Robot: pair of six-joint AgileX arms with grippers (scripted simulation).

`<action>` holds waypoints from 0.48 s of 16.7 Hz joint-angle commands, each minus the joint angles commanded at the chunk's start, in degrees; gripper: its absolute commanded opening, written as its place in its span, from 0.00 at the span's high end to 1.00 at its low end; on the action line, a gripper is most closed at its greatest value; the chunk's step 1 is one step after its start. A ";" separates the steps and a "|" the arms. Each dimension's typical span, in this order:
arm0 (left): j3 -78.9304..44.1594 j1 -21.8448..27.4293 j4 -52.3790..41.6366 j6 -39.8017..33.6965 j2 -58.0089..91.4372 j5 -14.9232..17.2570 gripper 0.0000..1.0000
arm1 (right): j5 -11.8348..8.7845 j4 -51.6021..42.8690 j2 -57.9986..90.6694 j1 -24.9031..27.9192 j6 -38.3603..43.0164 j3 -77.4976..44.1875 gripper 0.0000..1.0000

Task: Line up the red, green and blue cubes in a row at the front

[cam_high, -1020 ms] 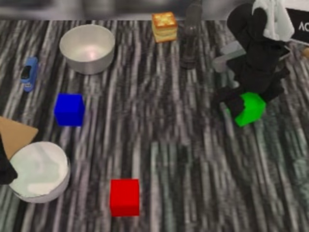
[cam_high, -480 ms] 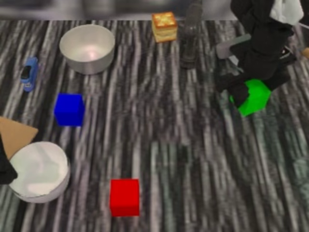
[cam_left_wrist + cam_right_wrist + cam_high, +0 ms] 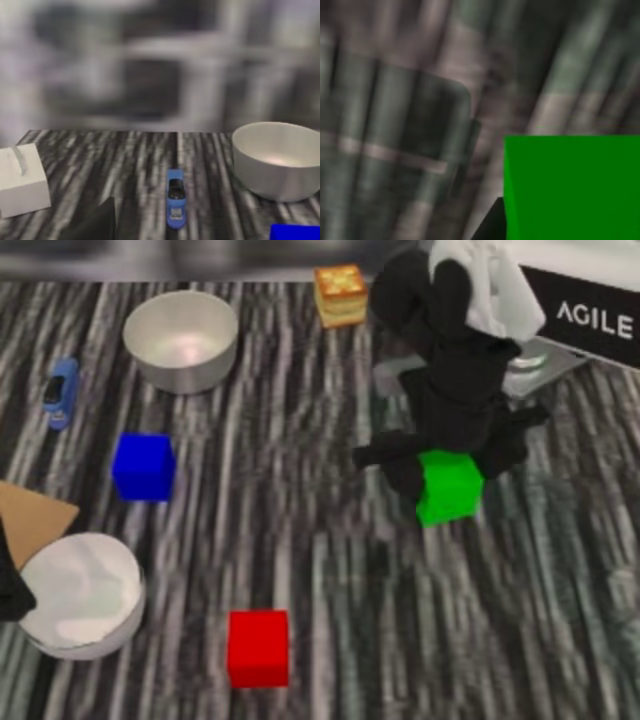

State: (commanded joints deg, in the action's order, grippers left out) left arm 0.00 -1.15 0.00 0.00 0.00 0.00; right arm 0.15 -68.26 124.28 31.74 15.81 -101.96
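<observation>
Right tool [image 3: 440,475] grips the green cube [image 3: 450,487], fingers clamped on it, over the bench [image 3: 330,540] right of centre, roughly mid-depth. Whether the cube is lifted clear of the surface cannot be told from the top view. In the right wrist view the green cube [image 3: 572,187] fills the lower corner close to the camera, striped bench surface blurred behind it.

Blue cube [image 3: 143,467] sits toward the left edge, mid-depth, well apart from the green one; a corner of it shows in the left wrist view [image 3: 295,232]. Red cube [image 3: 258,648] sits near the front edge, left of centre, alone.

Metal bowl [image 3: 181,340] near the far edge, left side. White bowl [image 3: 80,595] near the front-left corner. Small light-blue gadget [image 3: 61,392] by the left edge, beside the metal bowl. Orange-yellow patterned block [image 3: 340,294] at the far edge, near centre. Brown flat sheet [image 3: 30,518] at the left edge, just beyond the white bowl.

Left arm parked at the left edge by the white bowl; its tool state cannot be told.
</observation>
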 joint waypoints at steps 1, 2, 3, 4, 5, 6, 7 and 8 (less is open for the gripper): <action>0.00 0.00 0.00 0.00 0.00 0.00 0.00 | -0.04 0.13 -0.97 2.53 5.06 1.40 1.00; 0.00 0.00 0.00 0.00 0.00 0.00 0.00 | -0.09 0.26 -1.96 5.13 10.24 2.83 1.00; 0.00 0.00 0.00 0.00 0.00 0.00 0.00 | -0.13 0.40 -2.96 7.73 15.37 4.25 1.00; 0.00 0.00 0.00 0.00 0.00 0.00 0.00 | -0.17 0.58 -4.00 10.28 20.19 5.65 1.00; 0.00 0.00 0.00 0.00 0.00 0.00 0.00 | -0.19 0.81 -5.09 12.73 24.56 7.00 1.00; 0.00 0.00 0.00 0.00 0.00 0.00 0.00 | -0.19 1.10 -6.20 15.00 28.29 8.26 1.00; 0.00 0.00 0.00 0.00 0.00 0.00 0.00 | -0.17 1.42 -7.28 17.05 31.46 9.40 1.00; 0.00 0.00 0.00 0.00 0.00 0.00 0.00 | -0.14 1.75 -8.29 18.80 34.02 10.39 1.00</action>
State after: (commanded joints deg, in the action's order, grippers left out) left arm 0.00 -1.15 0.00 0.00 0.00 0.00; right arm 0.01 -66.51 115.99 50.54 49.83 -91.57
